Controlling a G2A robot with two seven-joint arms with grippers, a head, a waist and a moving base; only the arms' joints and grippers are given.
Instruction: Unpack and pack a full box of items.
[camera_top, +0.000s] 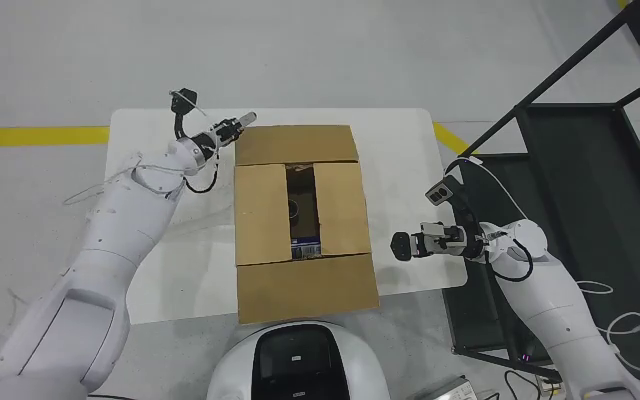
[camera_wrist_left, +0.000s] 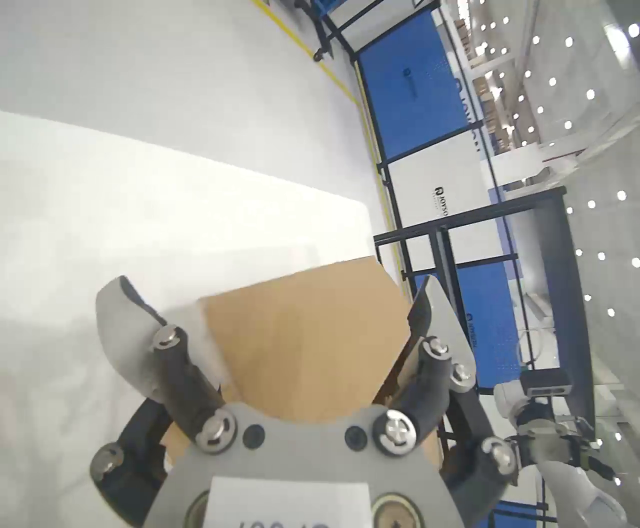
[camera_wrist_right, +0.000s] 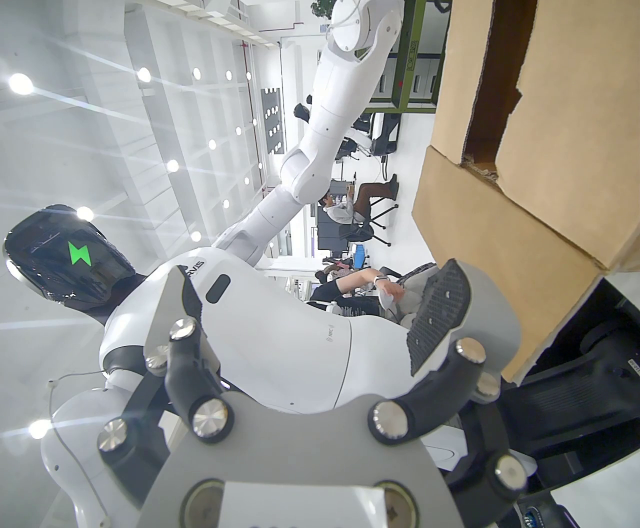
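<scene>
The white table (camera_top: 400, 150) carries one cardboard box (camera_top: 300, 262) at its middle, and the box is only half open. Its far flap (camera_top: 296, 145) and near flap (camera_top: 305, 288) lie folded outward, while the left side flap (camera_top: 262, 215) and right side flap (camera_top: 340, 210) are down over the top with a narrow gap between them. The left gripper (camera_top: 243, 123) hangs at the box's far-left corner, just beside the far flap. In its own wrist view the left gripper (camera_wrist_left: 275, 290) has its fingers spread wide, with that flap's corner showing between them, though whether either finger touches the cardboard cannot be told. The right gripper (camera_top: 400, 246) sits just beside the box's right wall, near the table edge. Its wrist view shows the right gripper (camera_wrist_right: 312, 272) spread apart too, holding nothing. Through the gap a dark round item (camera_top: 293, 211) and a blue item (camera_top: 305, 243) show inside — the contents look untouched. So the work seems to be at the opening stage, before any unpacking. The next move likely calls for getting a finger under a side flap's free edge and swinging it outward without dragging the box across the table.
</scene>
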